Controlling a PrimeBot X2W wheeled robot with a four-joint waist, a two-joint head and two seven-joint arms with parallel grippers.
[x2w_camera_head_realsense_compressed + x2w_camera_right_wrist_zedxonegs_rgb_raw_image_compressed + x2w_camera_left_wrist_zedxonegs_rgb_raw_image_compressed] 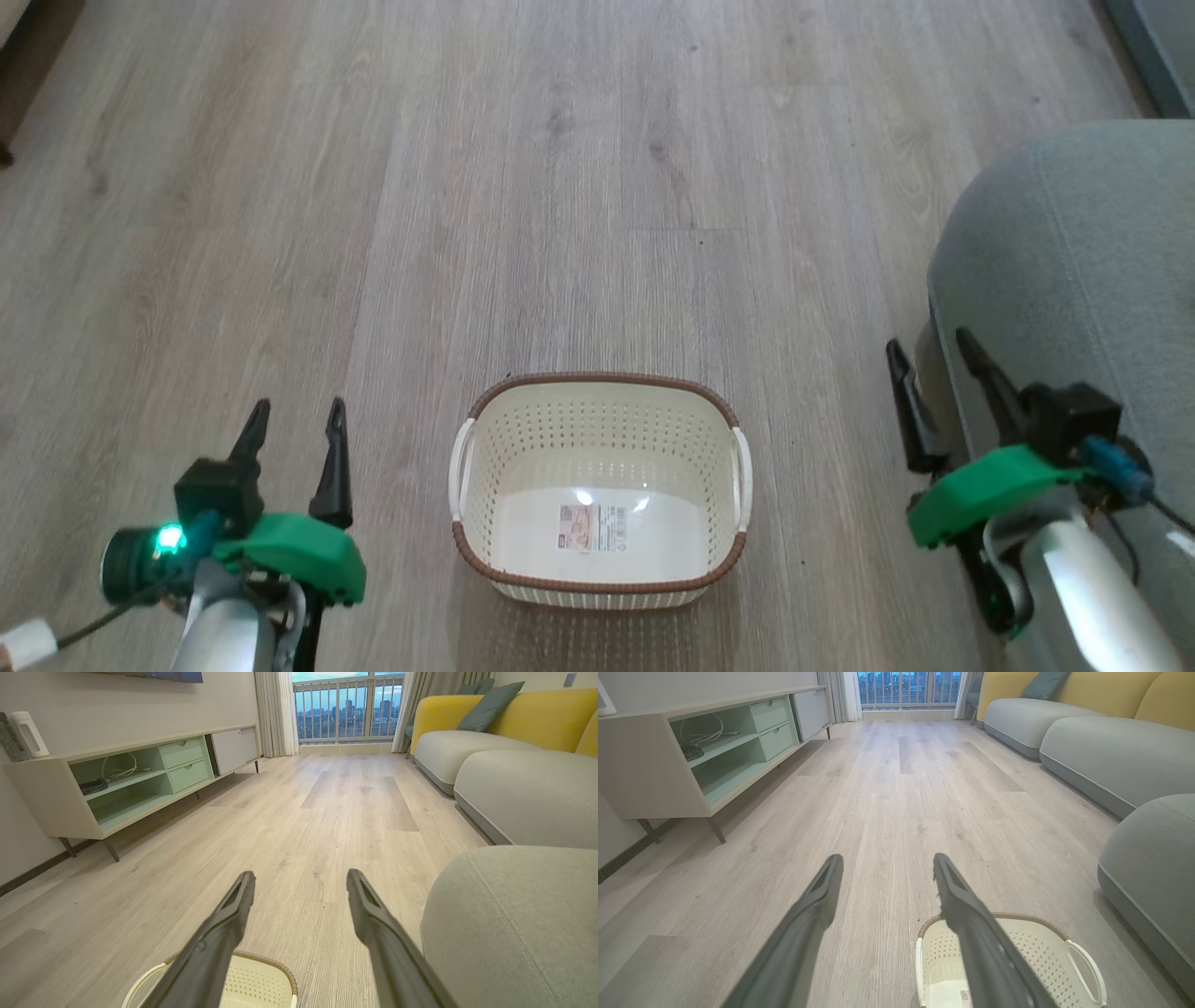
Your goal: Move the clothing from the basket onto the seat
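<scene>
The cream perforated basket (597, 378) with a brown rim stands on the wood floor between my arms; its inside is bare apart from a sticker label. The clothing is out of view. The grey-green seat (1074, 243) rises at the right, its rounded edge right beside my right gripper (929, 341), which is open and holds nothing. Left of the basket my left gripper (297, 411) hangs open and empty. In the left wrist view the left gripper (886, 858) points down the room over the basket (1041, 947), with the seat (1153, 868) at right. The right wrist view has the right gripper (300, 873), basket (261, 980) and seat (514, 924).
A low pale cabinet (691, 765) on thin legs lines the left wall. More grey seats with yellow backs (514, 779) run along the right towards a balcony window (345, 709). Wood floor (560, 187) stretches ahead of the basket.
</scene>
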